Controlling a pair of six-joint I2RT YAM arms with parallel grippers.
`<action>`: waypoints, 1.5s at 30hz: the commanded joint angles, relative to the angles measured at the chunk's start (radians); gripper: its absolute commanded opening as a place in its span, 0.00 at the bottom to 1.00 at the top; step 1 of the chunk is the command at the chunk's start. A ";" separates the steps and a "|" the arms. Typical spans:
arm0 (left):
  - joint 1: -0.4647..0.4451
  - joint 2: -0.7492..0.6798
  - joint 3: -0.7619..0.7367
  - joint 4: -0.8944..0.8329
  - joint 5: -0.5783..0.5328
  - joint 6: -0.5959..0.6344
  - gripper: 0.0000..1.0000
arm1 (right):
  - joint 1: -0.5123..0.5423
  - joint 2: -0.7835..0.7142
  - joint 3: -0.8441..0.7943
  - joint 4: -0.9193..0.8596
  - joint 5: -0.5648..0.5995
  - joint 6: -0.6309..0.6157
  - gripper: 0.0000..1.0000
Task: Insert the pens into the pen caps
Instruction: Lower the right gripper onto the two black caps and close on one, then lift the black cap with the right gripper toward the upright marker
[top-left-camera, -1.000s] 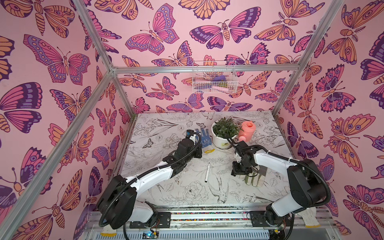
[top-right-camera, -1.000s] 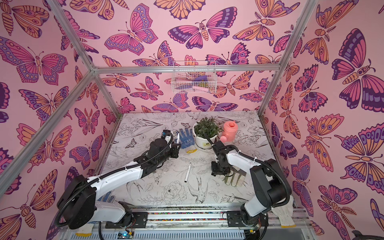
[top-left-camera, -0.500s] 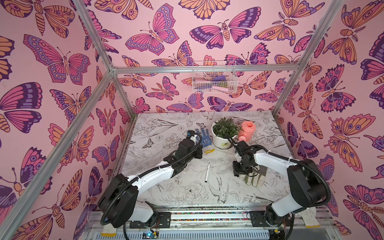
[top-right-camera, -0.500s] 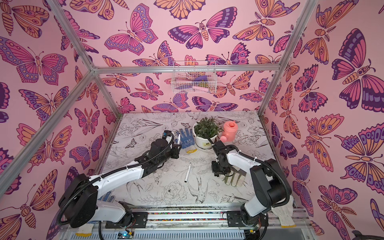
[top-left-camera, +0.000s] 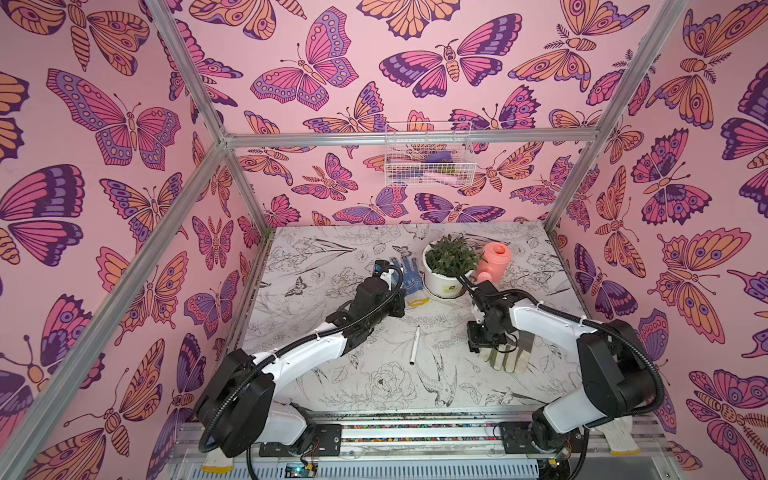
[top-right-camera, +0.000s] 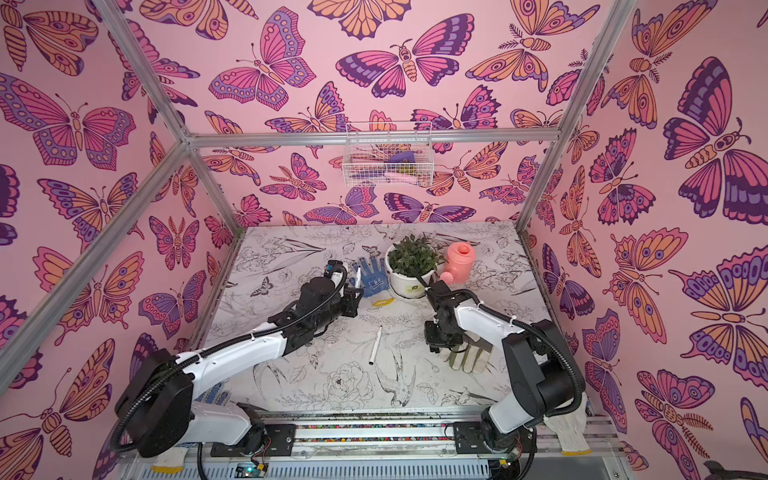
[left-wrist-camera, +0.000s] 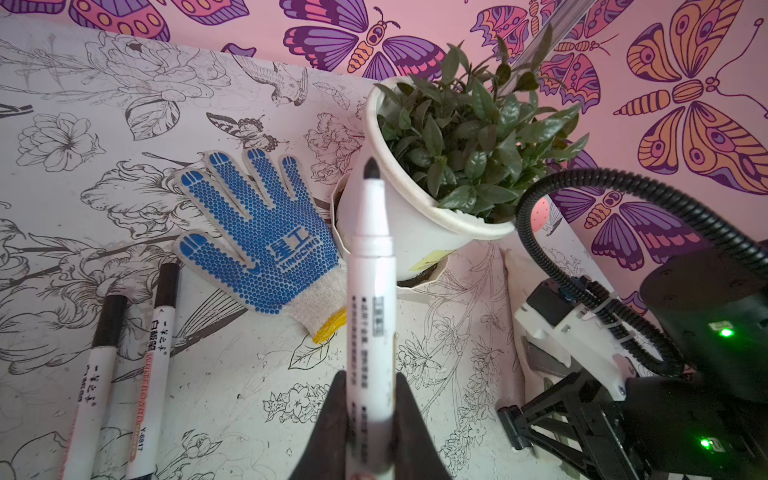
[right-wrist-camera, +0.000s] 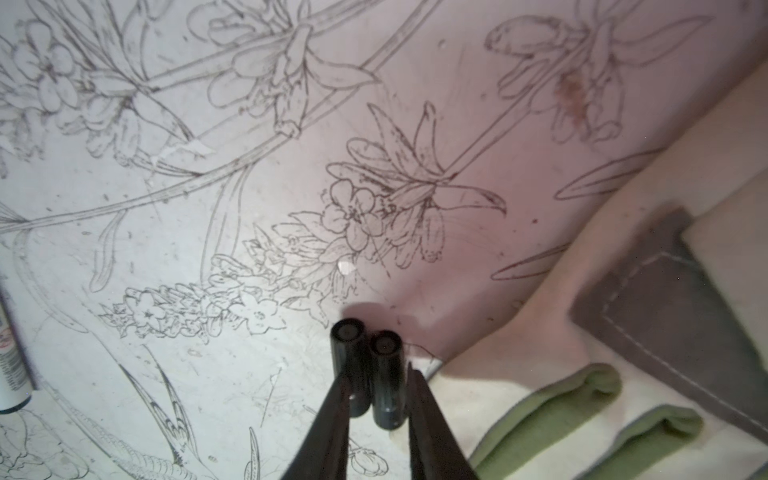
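The left gripper (left-wrist-camera: 370, 376) is clamped on an uncapped white pen (left-wrist-camera: 371, 266) at the centre of the left wrist frame. The right gripper (right-wrist-camera: 379, 372) pinches two black pen caps (right-wrist-camera: 349, 353) side by side at lower centre. A loose pen (top-left-camera: 414, 345) lies mid-frame in a top view.

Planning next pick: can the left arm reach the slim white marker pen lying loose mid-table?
Probably not as is. The path to the loose white marker pen looks free, but the left gripper is shut on another uncapped white marker pen, so its jaws are taken.
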 joint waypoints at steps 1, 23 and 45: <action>0.004 0.018 0.017 -0.007 0.023 0.000 0.00 | -0.006 -0.041 0.003 -0.027 0.040 0.000 0.27; 0.004 -0.001 0.004 -0.005 0.020 0.004 0.00 | -0.007 0.067 -0.033 0.013 0.019 0.001 0.26; -0.057 0.011 0.018 0.050 0.274 0.158 0.00 | -0.041 -0.243 0.186 0.060 -0.123 -0.003 0.02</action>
